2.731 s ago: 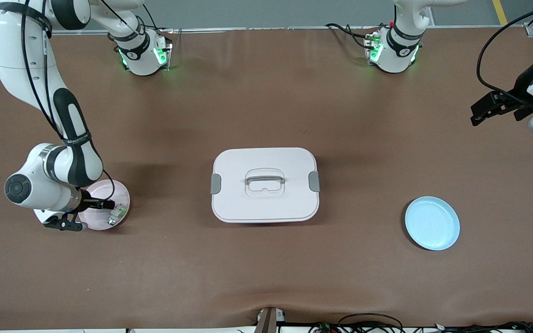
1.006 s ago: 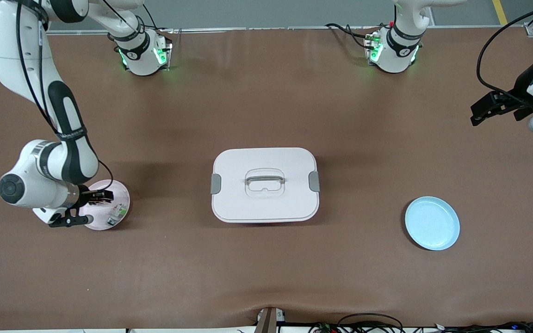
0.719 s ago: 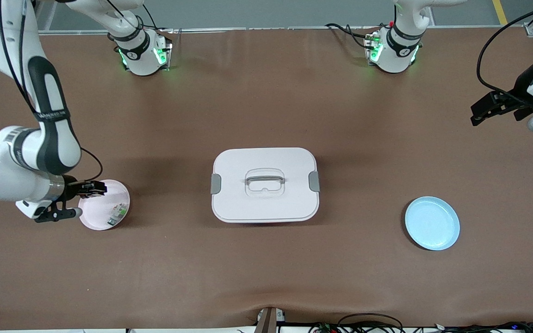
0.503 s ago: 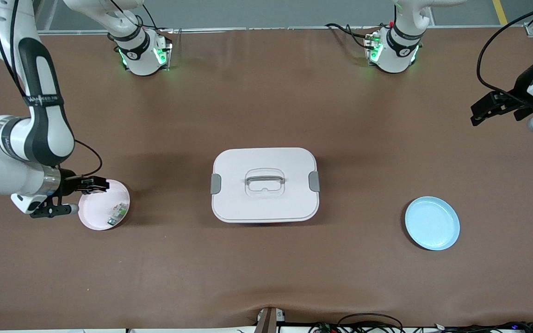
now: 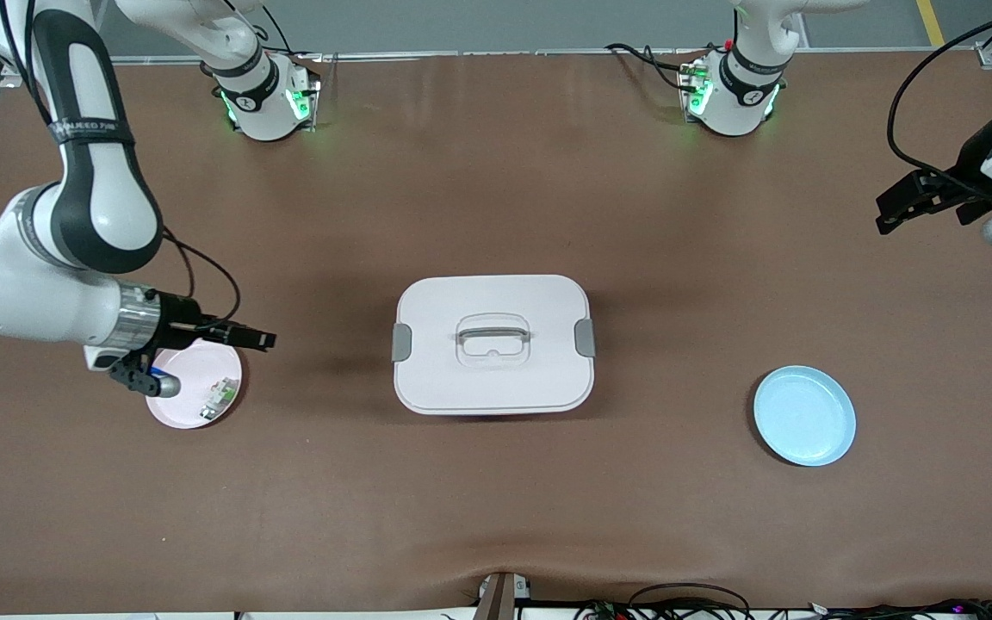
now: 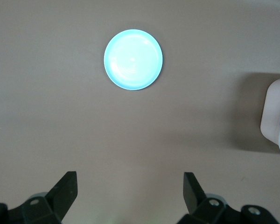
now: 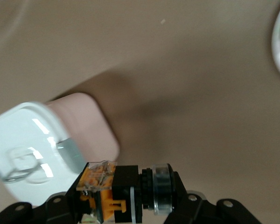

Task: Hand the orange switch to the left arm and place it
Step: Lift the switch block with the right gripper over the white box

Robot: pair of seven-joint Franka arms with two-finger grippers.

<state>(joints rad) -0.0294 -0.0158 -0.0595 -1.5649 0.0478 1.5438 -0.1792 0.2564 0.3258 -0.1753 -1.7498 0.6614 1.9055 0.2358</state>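
Since the earlier front views, the right end effector (image 5: 257,337) has lifted off the round pink plate (image 5: 182,413) and swung toward the large white rounded-rectangular lidded box with grey side latches and a grey top handle (image 5: 493,344); it is pressed together on the tiny black cylindrical orange switch with an orange middle part (image 7: 123,191), which the right wrist view shows pinched between its fingers and carried in the air over the brown table (image 5: 496,517), between the plate and the box. The left end effector (image 6: 130,193) waits with its fingers spread wide over the table at the left arm's end, the round light-blue plate (image 6: 133,59) lying ahead of it. From here the main risk, as I judge it, is that the right arm travels low and straight, so the held switch or the fingers strike the box, which lies directly ahead of the end effector; a knock could also twist the small part out of a light pinch. At the handover a poorly aligned grasp could drop it. Counted: two arms, two plates, one box, one orange switch, and one small green-and-white component (image 5: 219,393) on the pink plate just beneath the right end effector.
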